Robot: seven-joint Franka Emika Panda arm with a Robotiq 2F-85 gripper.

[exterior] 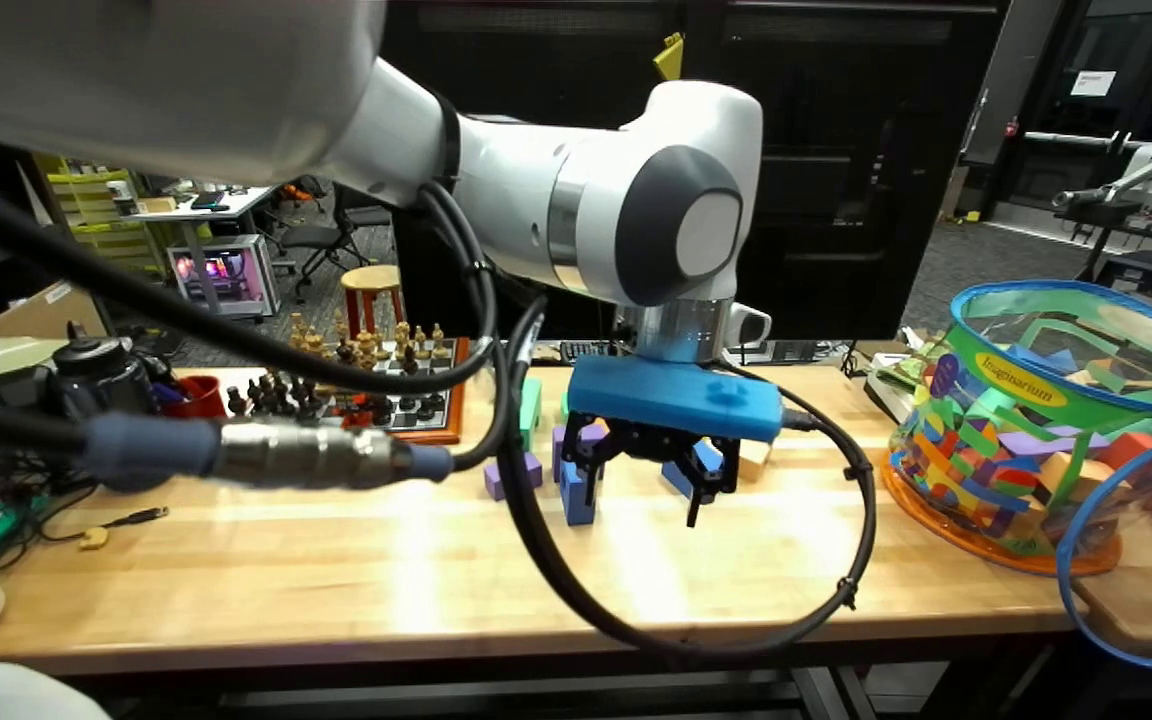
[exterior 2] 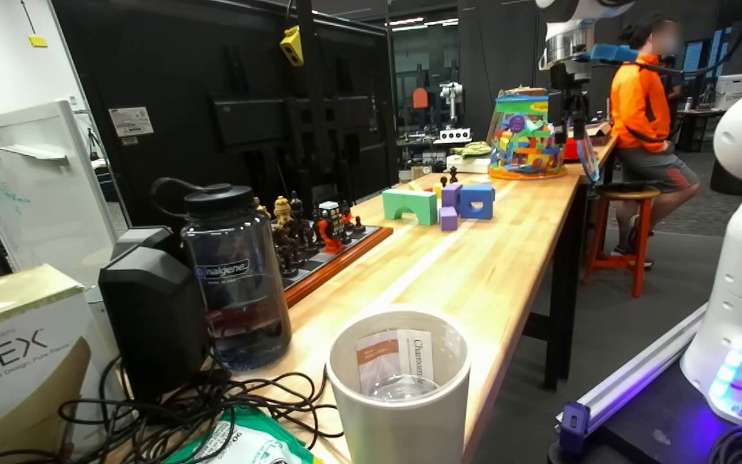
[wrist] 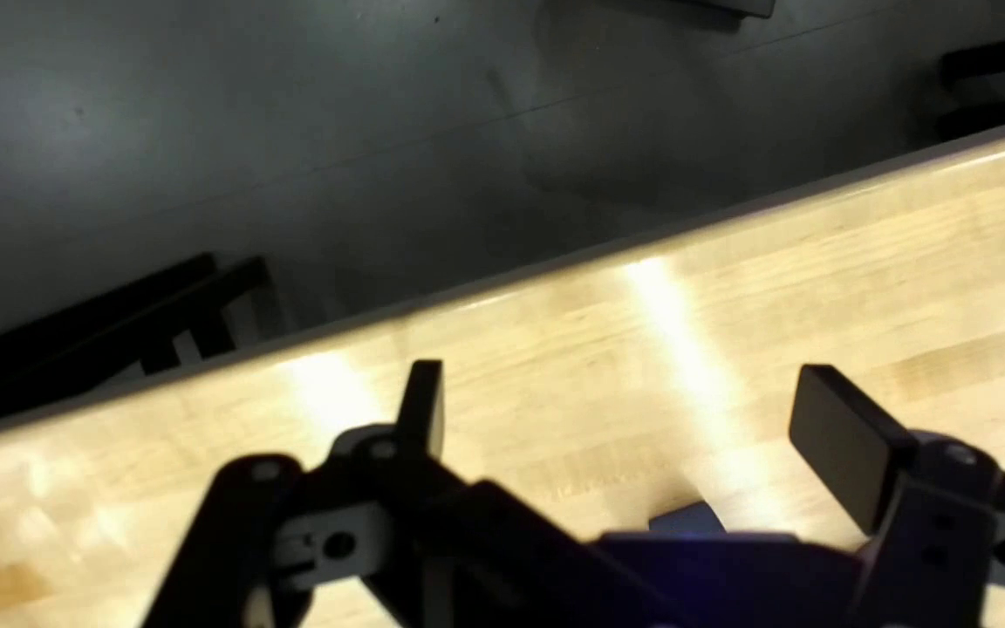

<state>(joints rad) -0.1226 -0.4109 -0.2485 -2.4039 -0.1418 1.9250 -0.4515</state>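
Observation:
My gripper [exterior: 642, 502] is open and empty above the wooden table, fingers pointing down. In the wrist view the fingers [wrist: 633, 410] are wide apart with bare tabletop between them. It also shows at the upper right in an exterior view [exterior 2: 569, 132]. The nearest blocks stand behind and below it: an upright blue block [exterior: 578, 500], another blue block [exterior: 693, 468] and a small purple block [exterior: 514, 477]. A green arch block [exterior 2: 409, 206], a taller purple block [exterior 2: 451, 196] and a blue block with a hole [exterior 2: 485, 209] stand together. A corner of a dark blue block [wrist: 687, 520] shows below the jaws.
A clear bin of mixed blocks [exterior: 1011, 500] stands at one table end. A chessboard with pieces [exterior: 451, 400] lies at the back. A bottle [exterior 2: 236, 277], white cup [exterior 2: 400, 425] and cables [exterior 2: 268, 386] crowd the other end. A person in orange [exterior 2: 641, 103] sits beyond.

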